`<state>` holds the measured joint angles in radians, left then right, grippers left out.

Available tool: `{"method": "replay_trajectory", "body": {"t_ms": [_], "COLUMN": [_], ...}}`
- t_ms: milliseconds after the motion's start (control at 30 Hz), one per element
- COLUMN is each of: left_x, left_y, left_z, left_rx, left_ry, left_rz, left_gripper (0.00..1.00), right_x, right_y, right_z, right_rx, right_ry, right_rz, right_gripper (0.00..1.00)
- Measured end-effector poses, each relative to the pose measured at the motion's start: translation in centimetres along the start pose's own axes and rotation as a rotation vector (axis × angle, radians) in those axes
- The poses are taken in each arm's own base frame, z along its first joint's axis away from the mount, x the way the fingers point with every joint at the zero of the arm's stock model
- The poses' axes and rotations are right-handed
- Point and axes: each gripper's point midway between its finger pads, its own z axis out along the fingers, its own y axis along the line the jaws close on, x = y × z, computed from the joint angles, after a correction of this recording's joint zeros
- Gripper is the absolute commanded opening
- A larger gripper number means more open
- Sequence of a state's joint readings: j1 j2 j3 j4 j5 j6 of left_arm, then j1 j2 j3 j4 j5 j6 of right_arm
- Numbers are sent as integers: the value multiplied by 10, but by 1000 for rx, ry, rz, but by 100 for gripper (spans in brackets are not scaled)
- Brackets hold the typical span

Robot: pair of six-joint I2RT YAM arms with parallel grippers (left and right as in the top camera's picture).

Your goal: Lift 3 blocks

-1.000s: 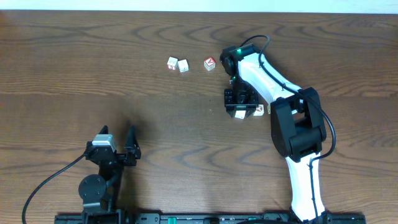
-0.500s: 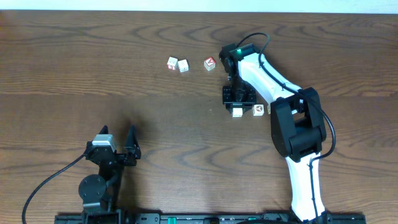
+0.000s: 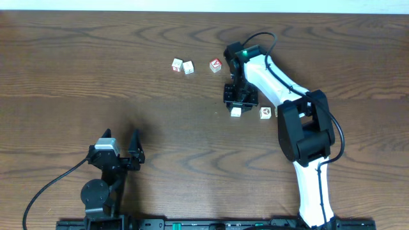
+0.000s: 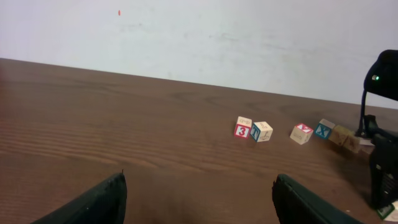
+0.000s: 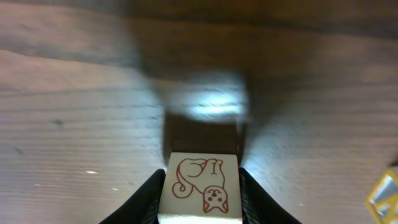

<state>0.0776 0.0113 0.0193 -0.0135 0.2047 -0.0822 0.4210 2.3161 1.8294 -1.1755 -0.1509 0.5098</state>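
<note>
Right wrist: right fingers (image 5: 148, 194) clamped on cat-printed block (image 5: 200, 186); left fingers (image 4: 99, 202) apart; red cube (image 4: 242, 130) reads "3".

- The overhead camera looks straight down on the wooden table (image 3: 77, 64) from well above. It takes in the whole left arm (image 3: 102, 185) and right arm (image 3: 275, 76), with their bases at the bottom edge and a strip of white wall (image 3: 192, 5) along the top.
- The left wrist camera sits low, near the tabletop, and faces level across it toward that wall. The left gripper's fingers (image 4: 93, 202) fill the 2 bottom corners.
- The right wrist camera points down at the wood from very close. The right gripper's fingers (image 5: 149, 196) flank a cream block (image 5: 201, 186) at the bottom edge.
- Overhead and left wrist share the leftmost cube (image 3: 177, 65), its neighbours and the right arm.
- Overhead and right wrist share the cream block, another block to its right and the right gripper.
</note>
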Motion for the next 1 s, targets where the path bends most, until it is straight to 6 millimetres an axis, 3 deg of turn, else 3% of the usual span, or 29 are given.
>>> {"method": "replay_trajectory", "body": {"t_ms": [433,867,1000], "left_x": [0,0,0], "left_y": [0,0,0], "left_z": [0,0,0], "left_rx": [0,0,0], "left_ry": [0,0,0], "left_rz": [0,0,0], "left_gripper": [75,75,75], "right_x": [4,6,9], "right_y": [46,35,29], "right_z": [5,4,-5], "right_rx": [-46,-30,-16], "right_ry": [-66,-38,-15], "right_rz": [-69,-37,-28], "right_gripper": [34,49,51]}}
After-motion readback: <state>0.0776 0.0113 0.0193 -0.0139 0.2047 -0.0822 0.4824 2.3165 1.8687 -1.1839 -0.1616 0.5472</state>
